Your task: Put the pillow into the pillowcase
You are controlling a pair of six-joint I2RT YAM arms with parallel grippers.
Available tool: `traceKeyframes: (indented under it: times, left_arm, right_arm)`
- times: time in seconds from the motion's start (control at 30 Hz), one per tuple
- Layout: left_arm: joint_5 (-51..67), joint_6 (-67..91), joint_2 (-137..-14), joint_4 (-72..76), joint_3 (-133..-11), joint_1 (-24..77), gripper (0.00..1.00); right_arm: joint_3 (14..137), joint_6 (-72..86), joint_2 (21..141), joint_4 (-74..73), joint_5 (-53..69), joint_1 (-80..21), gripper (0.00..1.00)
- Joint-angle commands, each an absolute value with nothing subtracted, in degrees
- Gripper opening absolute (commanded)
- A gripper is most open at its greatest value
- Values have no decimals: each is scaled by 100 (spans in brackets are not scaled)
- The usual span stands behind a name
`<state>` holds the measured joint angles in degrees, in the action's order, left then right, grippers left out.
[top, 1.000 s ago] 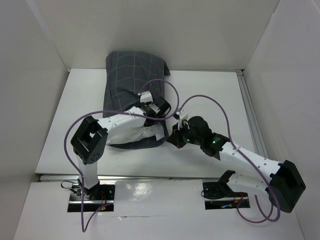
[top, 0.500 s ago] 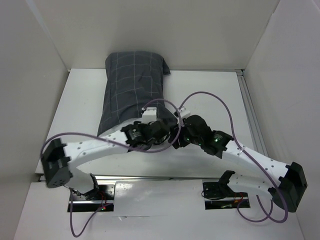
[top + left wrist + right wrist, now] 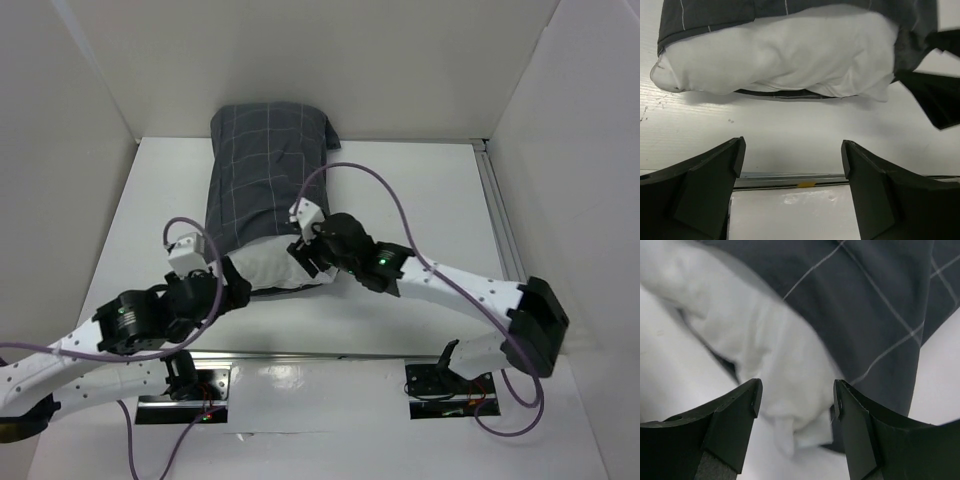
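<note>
Left pincer [image 3: 792, 147] apart, empty, low over the counter [image 3: 420, 200] just near of the pillow [image 3: 790, 55]'s exposed end. Right pincer [image 3: 797, 385] apart, empty, over the pillow's right near corner at the pillowcase [image 3: 875, 300] edge. Pillow mostly inside pillowcase, white near end sticking out of the opening. Pillowcase lies left of centre, far end at the back wall.

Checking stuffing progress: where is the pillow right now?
Top view: the pillow lies mid-table, mostly inside the pillowcase, its near white end poking out between the left gripper and the right gripper.
</note>
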<state>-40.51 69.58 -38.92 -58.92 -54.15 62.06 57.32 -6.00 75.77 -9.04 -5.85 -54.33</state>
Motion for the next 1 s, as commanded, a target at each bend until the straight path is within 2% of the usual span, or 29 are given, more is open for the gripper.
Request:
traceKeyframes:
  times: [0.0, 0.2, 0.4, 0.5, 0.53, 0.77, 0.97]
  left_arm:
    - [-4122, 6592, -4384, -5335, -5221, 6205, 97]
    - [-4201, 6496, -4983, -5142, -5396, 6205, 98]
    - [-4148, 6275, -4922, -4563, -5055, 6205, 100]
    - [-4148, 6301, -4983, -4421, -4939, 6205, 90]
    - [-4148, 6302, -4983, -4325, -4852, 6205, 86]
    - [-4148, 6354, -5247, -4052, -4737, 6205, 86]
    - [-4148, 6144, -5370, -3867, -4790, 6205, 85]
  right_arm:
    - [6161, -1817, 8225, 87, -1861, -5668, 71]
    - [5995, -3100, 9096, 1369, -3231, -5669, 71]
    - [5967, -3357, 9360, 2101, -3621, -5722, 68]
    - [5968, -3428, 9299, 2215, -3691, -5774, 68]
    - [6037, -3428, 9299, 2145, -3691, -5774, 68]
    - [6170, -3015, 8711, 1381, -3024, -5774, 67]
    - [6275, -2585, 8324, 20, -2567, -5774, 66]
